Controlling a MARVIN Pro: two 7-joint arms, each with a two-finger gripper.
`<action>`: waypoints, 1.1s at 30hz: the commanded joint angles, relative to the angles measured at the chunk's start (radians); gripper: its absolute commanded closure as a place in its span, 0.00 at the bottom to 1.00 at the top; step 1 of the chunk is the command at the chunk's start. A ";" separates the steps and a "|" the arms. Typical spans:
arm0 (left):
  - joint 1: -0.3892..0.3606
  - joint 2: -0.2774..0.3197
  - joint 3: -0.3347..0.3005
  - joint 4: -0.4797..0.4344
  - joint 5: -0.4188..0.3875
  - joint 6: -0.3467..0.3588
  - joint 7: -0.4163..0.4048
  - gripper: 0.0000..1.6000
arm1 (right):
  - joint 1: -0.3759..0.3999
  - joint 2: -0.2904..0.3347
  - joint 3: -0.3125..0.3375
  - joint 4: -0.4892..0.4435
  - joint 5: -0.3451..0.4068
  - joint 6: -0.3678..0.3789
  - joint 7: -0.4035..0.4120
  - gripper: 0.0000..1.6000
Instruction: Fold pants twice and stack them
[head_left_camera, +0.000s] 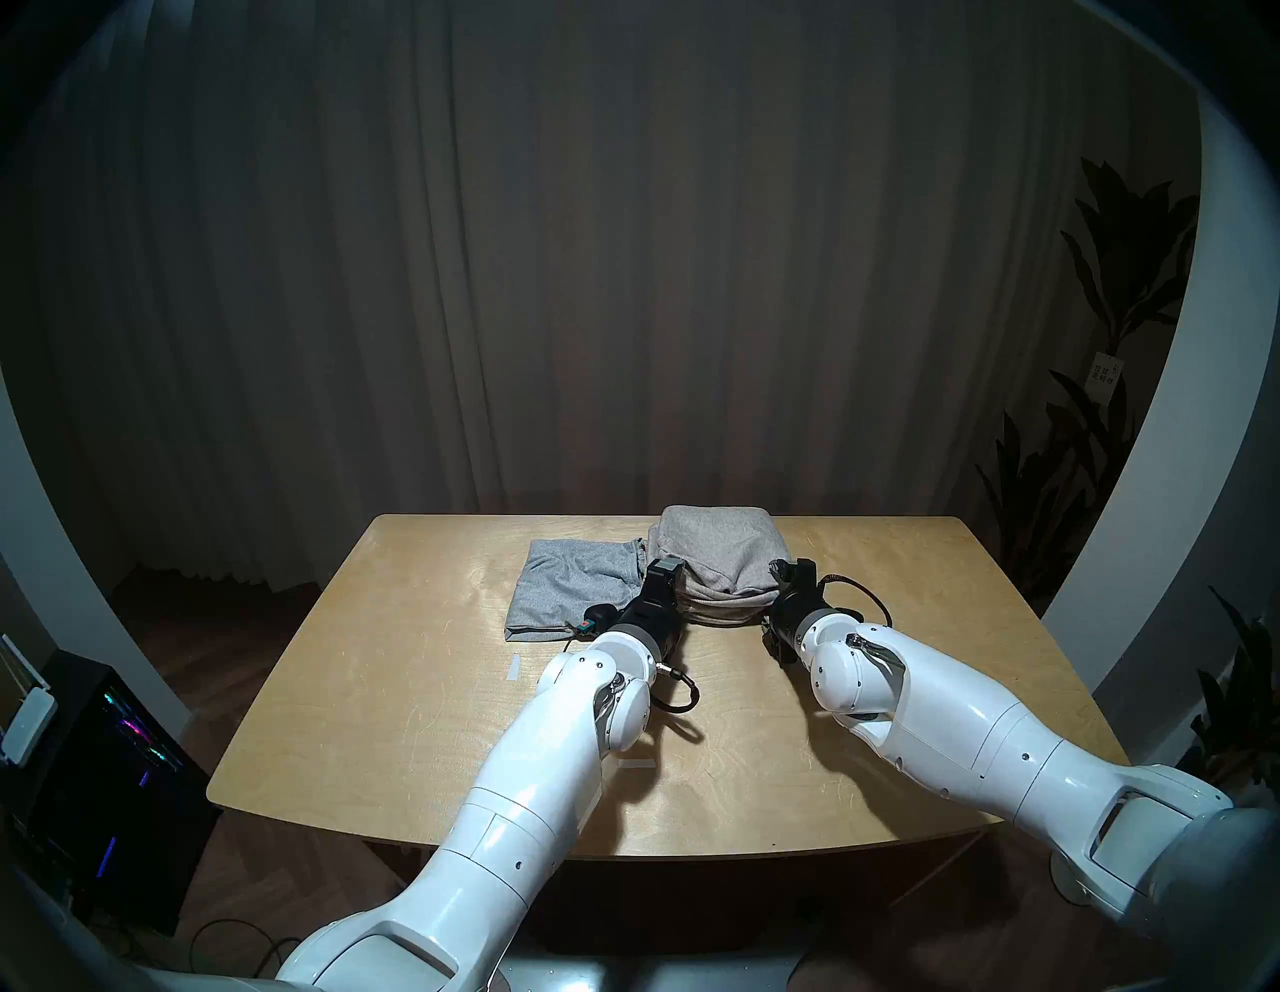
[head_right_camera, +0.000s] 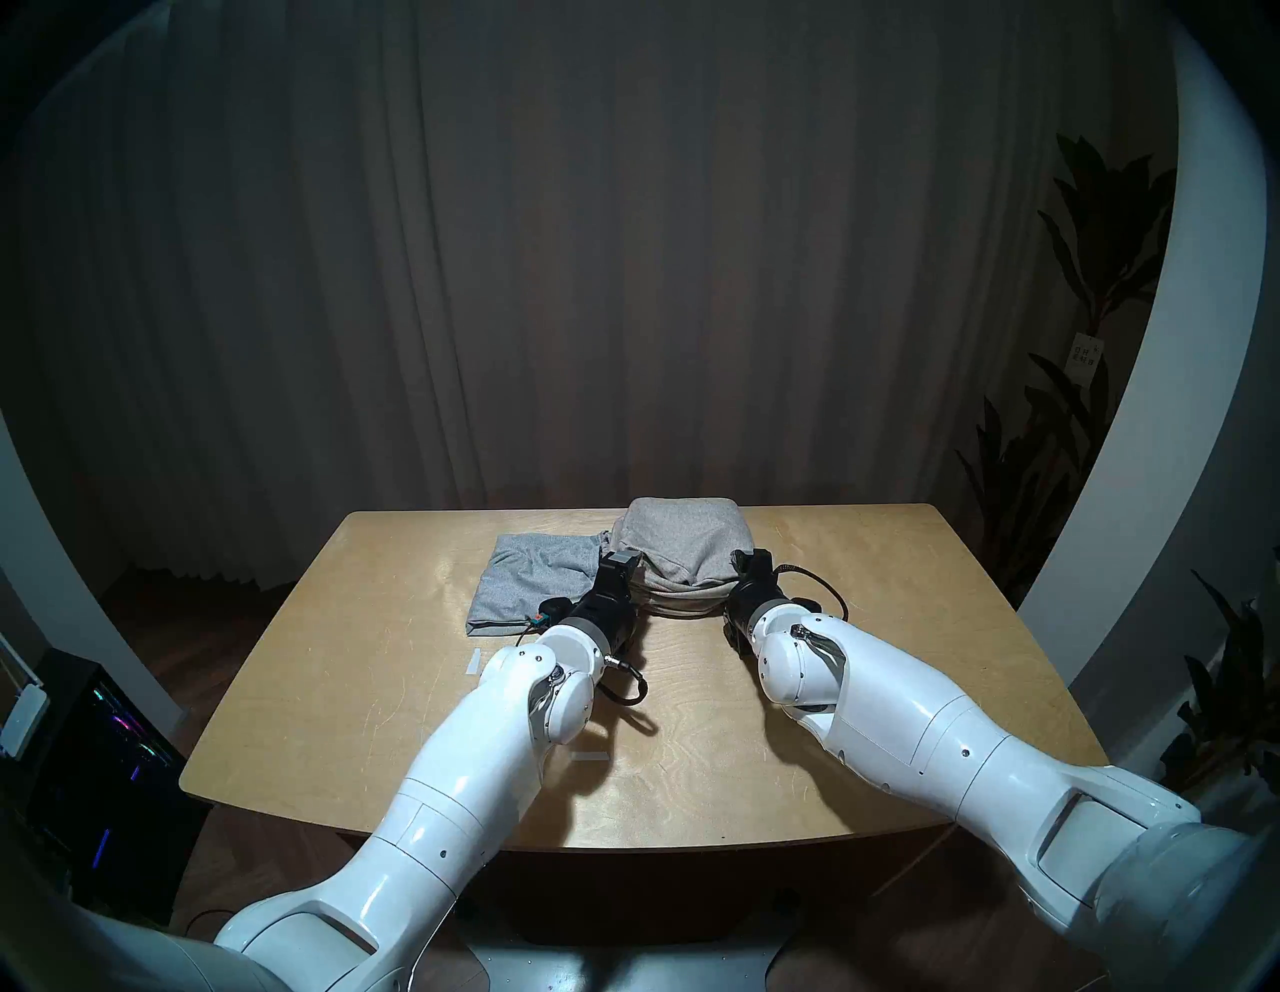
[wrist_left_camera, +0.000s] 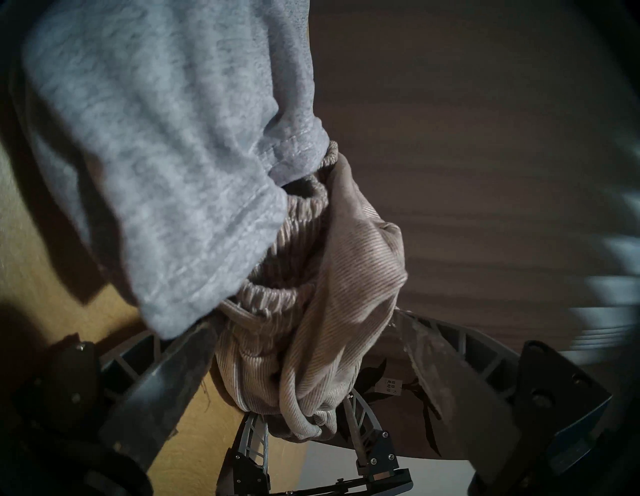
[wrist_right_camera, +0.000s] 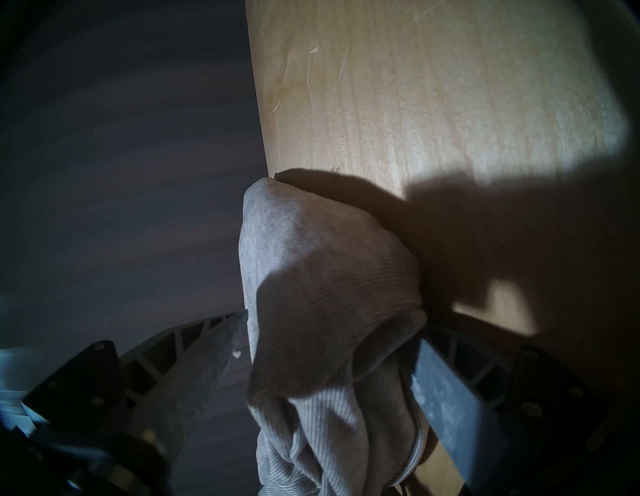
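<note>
While both grippers clamp bunched ends of the beige pants (head_left_camera: 717, 558), left gripper (wrist_left_camera: 304, 350) and right gripper (wrist_right_camera: 332, 350), the grey pants (head_left_camera: 571, 585) lie alongside on the table (head_left_camera: 415, 693)

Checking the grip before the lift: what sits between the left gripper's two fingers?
In the left wrist view, bunched fabric of the beige-grey pants, waistband included, fills the left gripper; the light grey pants lie beside.

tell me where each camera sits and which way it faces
Head stereo left: on the head, facing down at the table; both arms show.
Head stereo right: nearly the same picture.
Left wrist: rolled, close on beige-grey pants between the left end effector fingers, light grey pants beside.
Right wrist: right end effector gripping those beige-grey pants too.
</note>
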 joint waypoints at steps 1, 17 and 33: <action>-0.031 -0.019 0.009 0.004 0.007 0.001 -0.033 0.00 | -0.042 -0.019 -0.036 0.028 0.002 0.001 -0.016 0.00; -0.070 -0.037 0.015 0.057 0.026 -0.027 -0.066 0.00 | -0.029 -0.032 -0.045 0.055 0.008 0.002 -0.012 0.00; -0.068 -0.034 0.018 0.067 0.035 -0.022 -0.142 0.00 | -0.020 -0.041 -0.057 0.072 0.010 0.005 -0.010 0.00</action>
